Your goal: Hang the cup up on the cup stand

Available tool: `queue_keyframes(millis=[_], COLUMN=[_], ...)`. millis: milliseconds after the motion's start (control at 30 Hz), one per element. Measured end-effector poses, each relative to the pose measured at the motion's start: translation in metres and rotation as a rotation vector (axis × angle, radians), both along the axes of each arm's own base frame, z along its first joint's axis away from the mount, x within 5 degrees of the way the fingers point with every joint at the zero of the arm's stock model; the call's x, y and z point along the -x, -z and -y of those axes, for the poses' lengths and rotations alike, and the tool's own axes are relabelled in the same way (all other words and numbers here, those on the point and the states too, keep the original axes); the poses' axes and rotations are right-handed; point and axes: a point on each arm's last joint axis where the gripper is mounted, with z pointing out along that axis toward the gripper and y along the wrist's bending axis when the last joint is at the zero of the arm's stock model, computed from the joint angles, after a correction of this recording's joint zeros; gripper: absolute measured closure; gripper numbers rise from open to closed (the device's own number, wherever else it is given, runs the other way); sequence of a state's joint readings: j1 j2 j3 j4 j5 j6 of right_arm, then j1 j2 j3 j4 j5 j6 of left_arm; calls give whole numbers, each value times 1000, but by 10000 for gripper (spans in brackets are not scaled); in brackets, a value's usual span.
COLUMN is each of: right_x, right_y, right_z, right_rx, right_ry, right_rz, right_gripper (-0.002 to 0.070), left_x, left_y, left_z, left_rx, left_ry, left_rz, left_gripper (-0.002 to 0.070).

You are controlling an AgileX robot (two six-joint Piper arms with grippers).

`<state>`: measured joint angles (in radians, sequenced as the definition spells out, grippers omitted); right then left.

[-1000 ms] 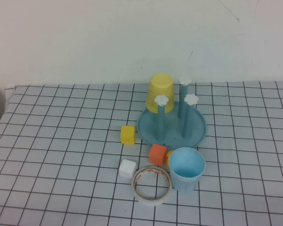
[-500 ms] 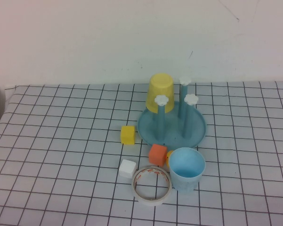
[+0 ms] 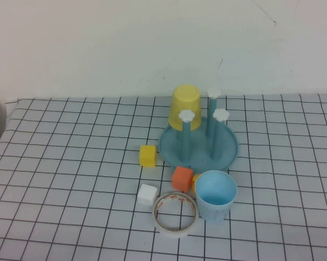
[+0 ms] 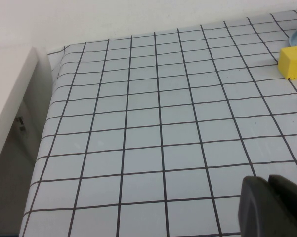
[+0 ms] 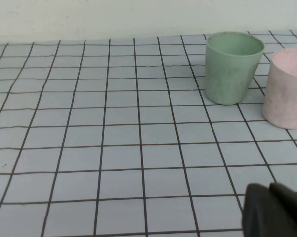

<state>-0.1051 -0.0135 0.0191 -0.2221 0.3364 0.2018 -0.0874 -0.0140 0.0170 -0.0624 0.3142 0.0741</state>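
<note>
The left gripper (image 4: 272, 207) hovers low over the checked tablecloth (image 4: 158, 128); it is shut. Ahead of it lies a yellow cube (image 4: 292, 62). The right gripper (image 5: 276, 212) also hangs over the cloth, likewise shut, with an empty green cup (image 5: 232, 66) and a pink cup (image 5: 289, 89) beyond it. Neither gripper is near the light blue cup (image 3: 216, 195), which stands upright and empty just before the cup stand (image 3: 228, 149). A yellow cup (image 3: 185, 106) sits inverted on one peg.

Both arms out of the high view. Left end effector (image 4: 272, 207): dark tip at lower right of left wrist frame, above counter. Right end effector (image 5: 276, 210): dark tip at lower right of right wrist frame, above counter.
</note>
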Motion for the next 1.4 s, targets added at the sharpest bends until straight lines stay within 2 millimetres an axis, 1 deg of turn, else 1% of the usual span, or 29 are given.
queue_keyframes(millis=[267,500,567,633,700,767,867,933,1067,1133,1233,1267,1300,1367,1400], right_x=[0,0,0,0,0,0,0,0,0,0,-1,-1,-2,-2,-2], right_y=[0,0,0,0,0,0,0,0,0,0,0,0,0,-1,-1], right_z=[3,3,3,3,3,3,3,3,3,1,-5,-8,-13,-19,-22], right_rx=[74,84,84,84,84,84,84,84,76,31,-139,-219,-387,-543,-650], right_ry=[6,7,7,7,7,7,7,7,6,1,-13,-19,-31,-43,-51], right_rz=[-10,-11,-11,-11,-11,-11,-11,-11,-10,0,26,34,51,64,70], right_gripper=[678,678,678,678,678,678,678,678,678,678,678,678,678,678,678], left_x=[0,0,0,0,0,0,0,0,0,0,-1,-1,-2,-1,0], left_y=[0,0,-1,-2,-4,-8,-13,-14,-16,-16,-18,-19,-20,-21,-25], left_z=[0,0,1,4,8,12,15,16,15,15,13,12,11,11,12], left_rx=[0,2,35,183,410,678,935,1007,1044,1048,1018,1006,981,915,858], left_ry=[0,-1,-1,-7,-18,-27,-27,-29,-33,-35,-37,-39,-41,-30,-8], left_rz=[0,0,2,4,-9,-25,-45,-47,-37,-29,6,25,51,61,64], left_gripper=[676,676,676,676,676,676,676,676,676,677,676,677,677,676,676])
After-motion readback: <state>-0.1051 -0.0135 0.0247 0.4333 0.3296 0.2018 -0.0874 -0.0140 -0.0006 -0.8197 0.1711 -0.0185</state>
